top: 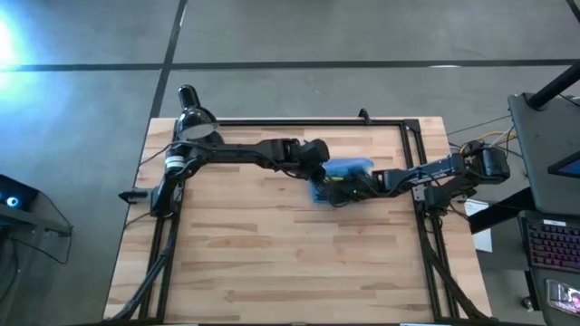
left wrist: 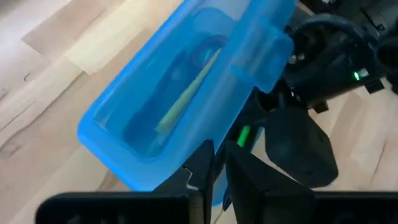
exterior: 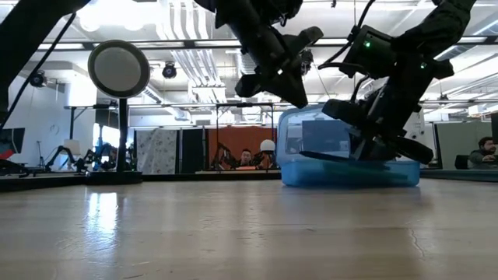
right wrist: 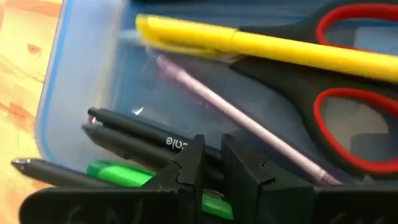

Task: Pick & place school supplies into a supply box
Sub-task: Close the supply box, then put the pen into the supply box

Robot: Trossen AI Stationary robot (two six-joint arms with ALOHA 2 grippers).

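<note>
The translucent blue supply box [top: 328, 188] sits on the wooden table near its middle, its hinged lid [exterior: 311, 132] standing up. Inside lie a yellow pen [right wrist: 261, 45], a pale purple pencil [right wrist: 236, 118], red-handled scissors [right wrist: 348, 124], black pens [right wrist: 134, 127] and a green pen [right wrist: 118, 174]. My left gripper [left wrist: 216, 177] reaches from the table's left and is shut on nothing, close by the lid. My right gripper [right wrist: 211, 163] comes from the right, with its tips down inside the box. My left gripper is near the lid's free edge [left wrist: 214, 190] with nothing between its two fingers, slanting down from the table's left. The lid stands raised over the box, which rests on the table. My right gripper's tips are at the black pens; I cannot tell whether they touch.
A black desk lamp [top: 192, 116] stands at the table's far left corner, its round head [exterior: 118, 68] showing in the low view. The near half of the table [top: 290, 263] is bare wood. People sit in the room behind.
</note>
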